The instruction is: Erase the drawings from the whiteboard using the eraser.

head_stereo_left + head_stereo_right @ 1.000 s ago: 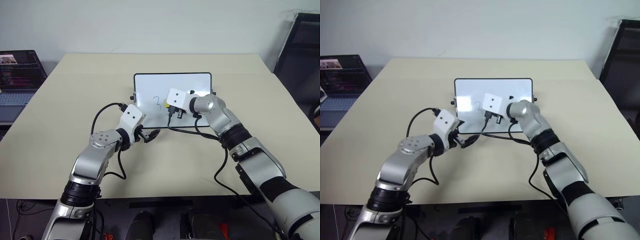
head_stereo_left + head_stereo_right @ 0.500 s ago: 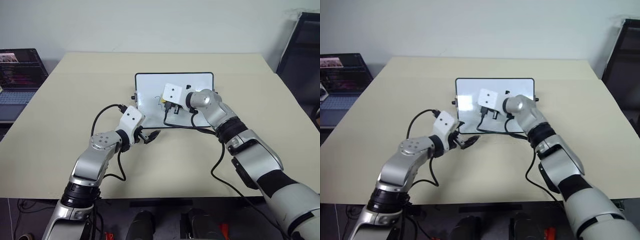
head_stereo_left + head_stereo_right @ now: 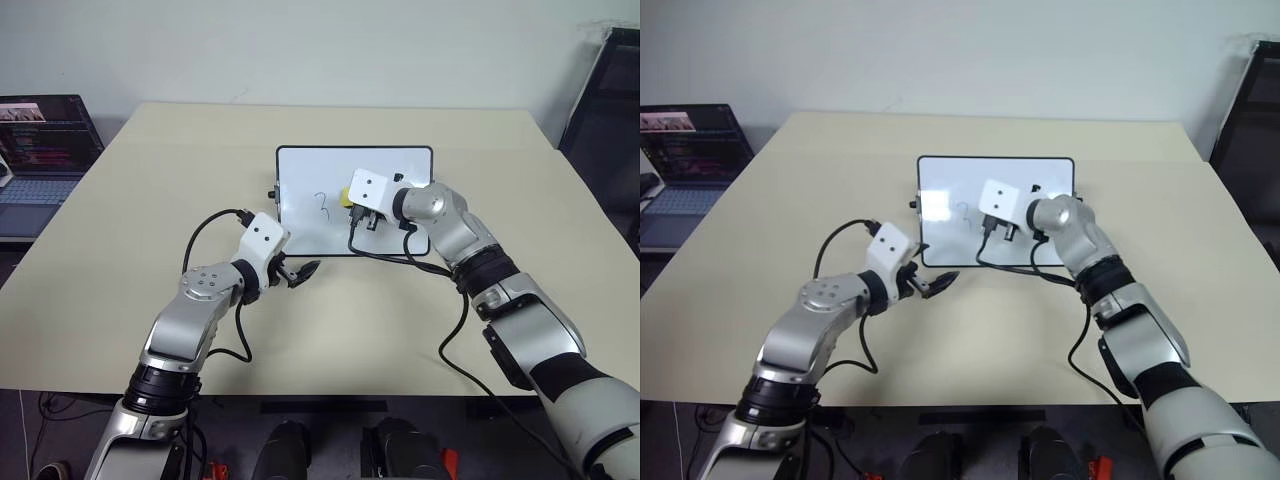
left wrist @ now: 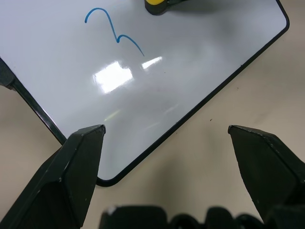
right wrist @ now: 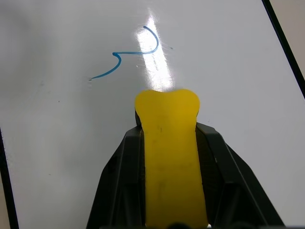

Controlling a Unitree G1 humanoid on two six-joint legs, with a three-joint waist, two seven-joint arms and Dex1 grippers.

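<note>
The whiteboard (image 3: 300, 170) stands propped up at the middle of the table, black-framed. One blue mark like a "3" remains of the drawings (image 3: 322, 205) on its left half, also clear in the wrist views (image 5: 128, 55) (image 4: 114, 33). My right gripper (image 3: 350, 203) is shut on the yellow eraser (image 5: 169, 143), whose end rests on the board just right of the mark (image 3: 345, 198). My left gripper (image 3: 305, 269) hovers open and empty over the table beside the board's near left corner (image 4: 102, 181).
A laptop (image 3: 40, 140) stands off the table's left side. A dark chair (image 3: 610, 90) is at the far right. Black cables (image 3: 400, 258) from my right wrist trail over the board's near edge. The tan table (image 3: 150, 180) stretches all around the board.
My right gripper swept the eraser left over the blue mark, then came back to the right of it. The mark still shows. The left arm has stayed still.
</note>
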